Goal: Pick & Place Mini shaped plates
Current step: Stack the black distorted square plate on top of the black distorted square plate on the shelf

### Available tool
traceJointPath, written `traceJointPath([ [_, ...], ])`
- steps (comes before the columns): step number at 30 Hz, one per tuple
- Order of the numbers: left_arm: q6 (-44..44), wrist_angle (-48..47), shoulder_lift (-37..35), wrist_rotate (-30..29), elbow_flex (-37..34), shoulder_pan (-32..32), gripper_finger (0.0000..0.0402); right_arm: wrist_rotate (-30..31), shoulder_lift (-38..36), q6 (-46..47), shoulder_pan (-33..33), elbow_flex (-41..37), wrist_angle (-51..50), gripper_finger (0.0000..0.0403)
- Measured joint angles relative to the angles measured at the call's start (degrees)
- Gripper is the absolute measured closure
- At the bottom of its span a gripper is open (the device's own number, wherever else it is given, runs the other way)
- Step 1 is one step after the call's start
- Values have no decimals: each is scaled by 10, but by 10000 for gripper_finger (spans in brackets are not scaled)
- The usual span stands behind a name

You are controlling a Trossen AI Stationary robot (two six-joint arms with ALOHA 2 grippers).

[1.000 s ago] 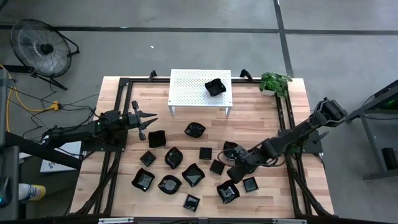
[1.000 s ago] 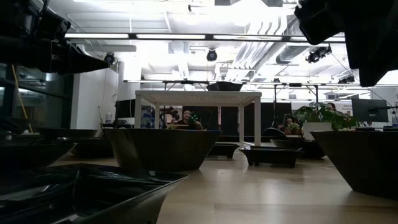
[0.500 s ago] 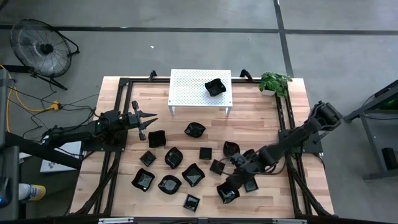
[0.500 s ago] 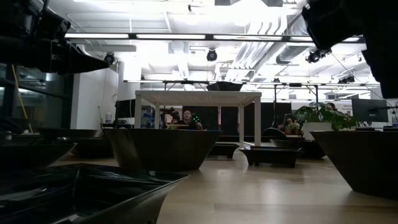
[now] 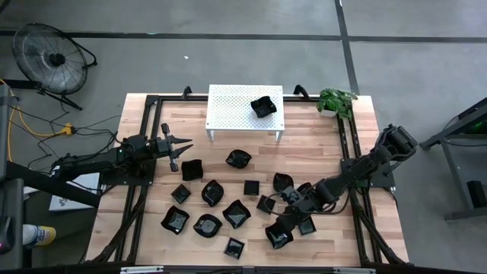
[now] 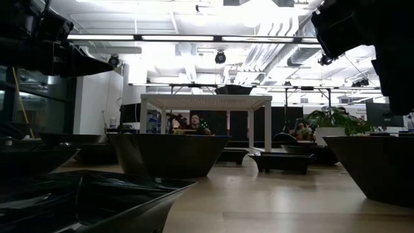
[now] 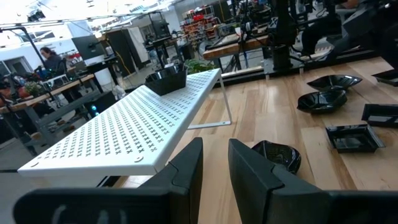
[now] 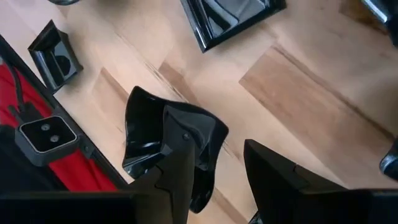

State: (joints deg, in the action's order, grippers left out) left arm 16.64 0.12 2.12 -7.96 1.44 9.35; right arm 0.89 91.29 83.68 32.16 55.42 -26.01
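Right pincer, fingers spread, low over a wavy plate near the desk's front right, both fingers still above its rim. Around it, black plates scattered across the desk's middle and front. One more plate atop the white stand at the back. Left pincer, fingers slightly apart and empty, hovering at the left edge.

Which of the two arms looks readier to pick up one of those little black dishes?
The right. Its gripper hangs directly over a wavy black dish, both fingers still above the rim. The left gripper waits at the table's edge, over bare wood.
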Motion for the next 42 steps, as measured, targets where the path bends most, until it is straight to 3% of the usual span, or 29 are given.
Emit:
traceJointPath([
  [14,0,0,0,0,0,0,328,-11,0,-1,0,4,-71,268],
  [22,0,0,0,0,0,0,328,-1,1,-5,-4,79,-183,268],
  [34,0,0,0,0,0,0,328,-64,116,-38,-7,196,-232,268],
  [42,0,0,0,0,0,0,328,-84,157,-37,-10,217,-230,268],
])
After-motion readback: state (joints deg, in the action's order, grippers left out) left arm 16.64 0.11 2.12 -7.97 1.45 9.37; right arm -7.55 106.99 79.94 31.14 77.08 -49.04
